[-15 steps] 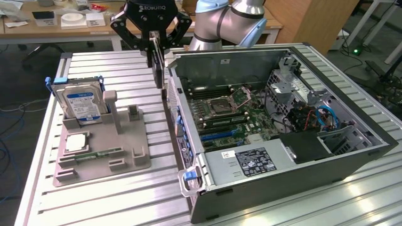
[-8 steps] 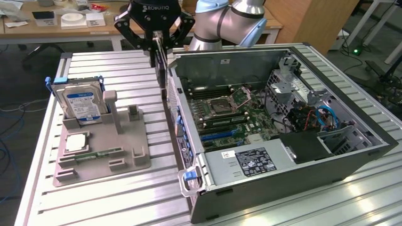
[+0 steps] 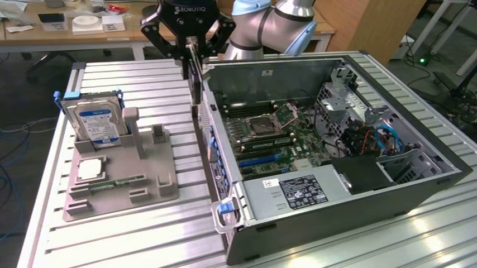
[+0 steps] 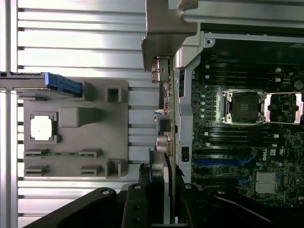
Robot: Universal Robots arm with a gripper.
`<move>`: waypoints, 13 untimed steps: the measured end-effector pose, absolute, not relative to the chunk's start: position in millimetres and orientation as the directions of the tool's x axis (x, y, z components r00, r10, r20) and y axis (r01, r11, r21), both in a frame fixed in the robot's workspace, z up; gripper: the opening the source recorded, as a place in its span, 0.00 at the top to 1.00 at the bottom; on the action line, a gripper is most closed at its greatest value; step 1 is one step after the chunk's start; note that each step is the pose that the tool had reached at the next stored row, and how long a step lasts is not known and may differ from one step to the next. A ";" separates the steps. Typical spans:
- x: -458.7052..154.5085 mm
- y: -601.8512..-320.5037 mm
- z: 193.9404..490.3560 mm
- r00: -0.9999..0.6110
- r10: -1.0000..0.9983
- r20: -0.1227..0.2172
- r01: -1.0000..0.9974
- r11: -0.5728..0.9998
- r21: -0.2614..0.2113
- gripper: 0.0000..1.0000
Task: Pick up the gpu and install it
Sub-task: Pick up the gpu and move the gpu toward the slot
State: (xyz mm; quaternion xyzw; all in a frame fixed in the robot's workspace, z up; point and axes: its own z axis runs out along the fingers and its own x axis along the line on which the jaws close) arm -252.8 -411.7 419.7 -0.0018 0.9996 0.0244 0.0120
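Observation:
The gpu point(image 3: 195, 78) hangs edge-on and upright, a thin dark card with my gripper point(image 3: 189, 51) shut on its upper edge. It sits in the air right by the left side wall of the open computer case point(image 3: 417, 184), level with the wall's top. In the wrist view the gpu point(image 4: 164, 123) runs as a narrow strip along the case wall, with its silvery bracket point(image 4: 164, 33) at the far end. My gripper point(image 4: 161, 204) clamps it from both sides. The motherboard point(image 4: 237, 142) with its slots lies beside the card, inside the case.
A grey holder tray point(image 3: 149, 184) lies on the ribbed metal table at the exterior view's left. It carries an upright hard drive point(image 3: 95, 120), a processor chip point(image 3: 88, 169) and a green memory stick point(image 3: 115, 181). A power supply point(image 3: 294, 192) fills the case's near end. A desk stands behind.

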 end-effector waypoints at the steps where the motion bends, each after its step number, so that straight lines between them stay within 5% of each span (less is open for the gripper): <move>1: -252.1 -411.7 419.7 -1.000 -0.003 -0.024 -0.004 0.999 0.049 0.72; 13: -244.6 -411.7 419.6 -1.000 -0.003 -0.024 -0.004 0.999 0.049 0.72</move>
